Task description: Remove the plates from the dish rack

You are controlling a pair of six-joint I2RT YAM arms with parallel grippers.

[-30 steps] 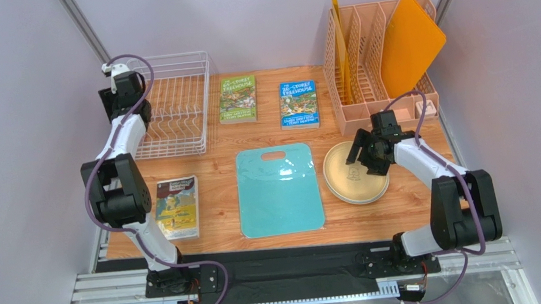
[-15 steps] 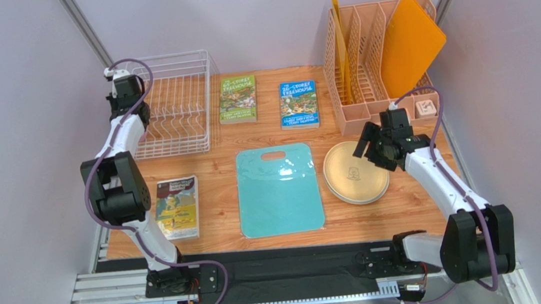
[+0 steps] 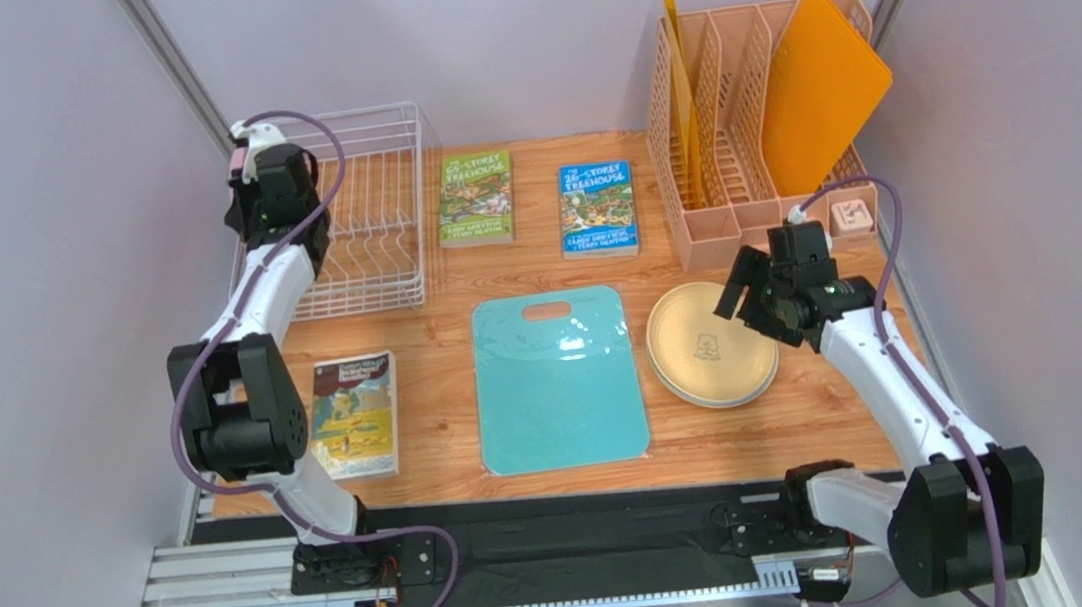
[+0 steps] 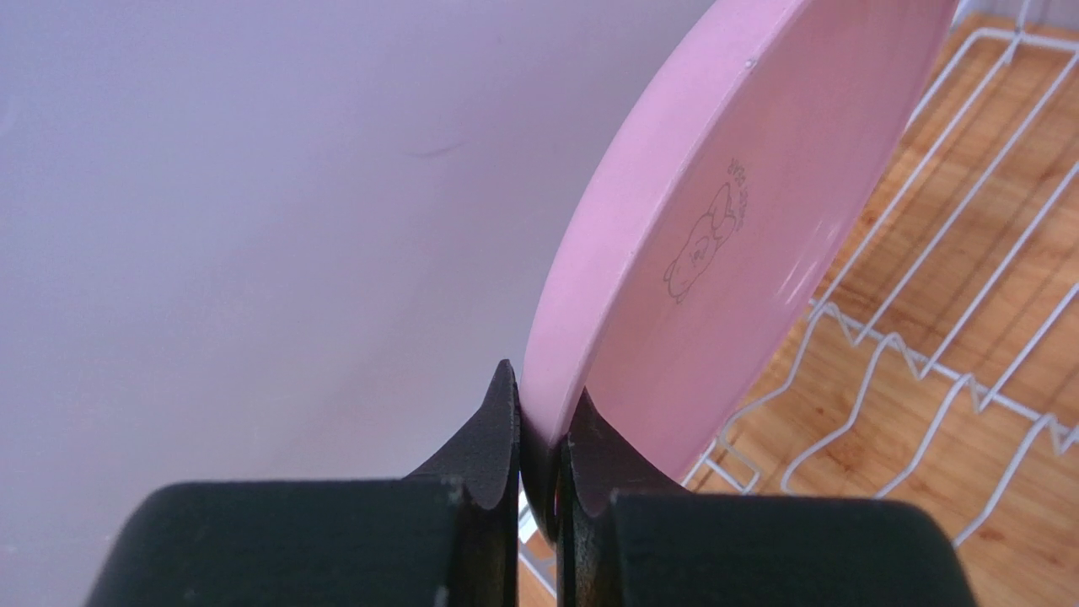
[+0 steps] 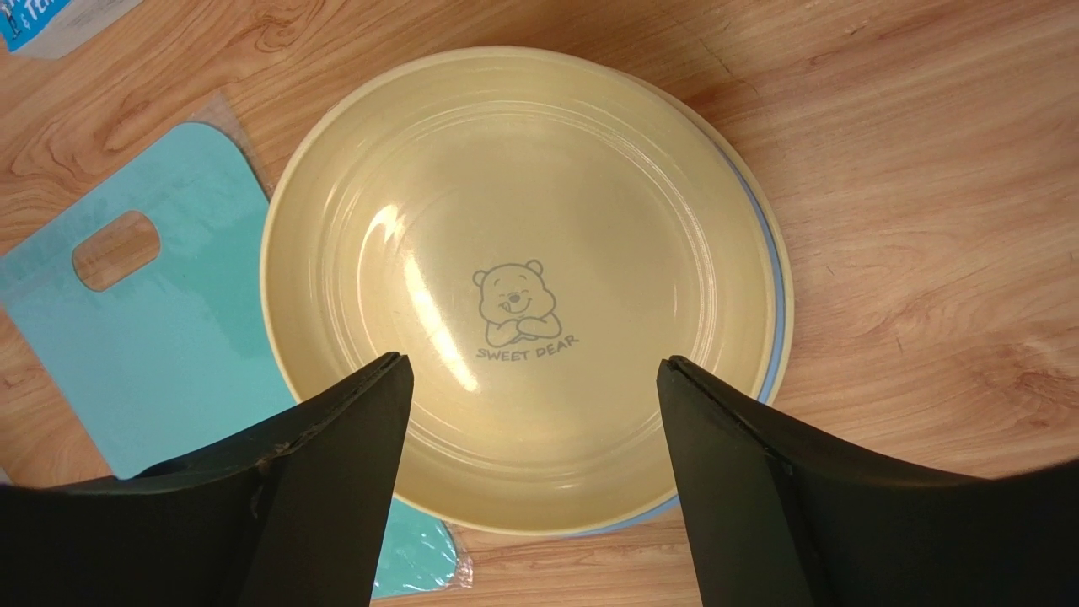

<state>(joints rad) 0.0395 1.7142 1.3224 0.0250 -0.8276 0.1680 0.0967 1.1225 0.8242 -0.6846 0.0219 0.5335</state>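
Observation:
In the left wrist view my left gripper (image 4: 542, 436) is shut on the lower rim of a pink plate (image 4: 722, 253), which stands tilted on edge over the white wire dish rack (image 4: 963, 380). From above, the left arm covers that plate at the rack's (image 3: 388, 154) left side. A pale yellow plate (image 5: 507, 215) with a bear print lies flat on the table, with a blue plate's rim (image 5: 775, 316) showing under it. My right gripper (image 5: 532, 364) hovers open above this stack (image 3: 704, 354), holding nothing.
A teal cutting board (image 3: 558, 377) lies left of the plate stack. Two books (image 3: 474, 199) (image 3: 598, 209) lie at the back middle, a third book (image 3: 354, 414) at front left. A peach file organizer (image 3: 756, 130) with an orange folder (image 3: 819, 86) stands back right.
The left gripper has shut on the pink plate's rim and shifted right over the rack. The right arm has drawn back and up from the yellow plate, its jaws still open.

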